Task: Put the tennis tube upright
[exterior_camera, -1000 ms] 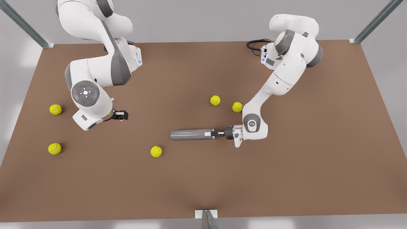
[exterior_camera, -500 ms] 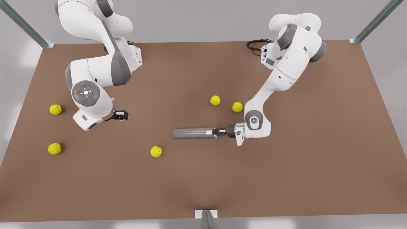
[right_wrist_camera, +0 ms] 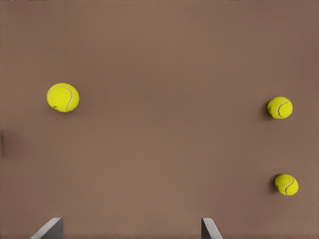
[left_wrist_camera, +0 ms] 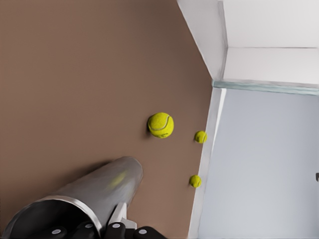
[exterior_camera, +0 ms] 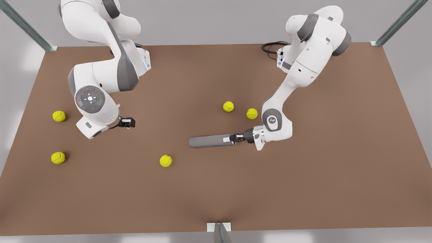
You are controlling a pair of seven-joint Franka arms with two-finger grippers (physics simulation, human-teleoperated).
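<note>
The tennis tube (exterior_camera: 210, 141) is lying on its side near the middle of the brown bench (exterior_camera: 337, 175), its inside too dark to make out in the left wrist view. The left pincer (exterior_camera: 233, 139) is pinching the tube's silvery rim (left_wrist_camera: 60, 204), one finger hidden inside. The right pincer (exterior_camera: 130, 122) is hovering spread over bare bench, its fingertips (right_wrist_camera: 50, 229) cut off at the frame edge, tennis balls (right_wrist_camera: 63, 97) lying nearby.

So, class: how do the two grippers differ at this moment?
The left gripper is shut on the rim end of the tennis tube, mid-table; the right gripper holds nothing. The left gripper's fingers clamp the tube; the right gripper's fingers stand open above bare table. Both are two-finger grippers on white arms.
</note>
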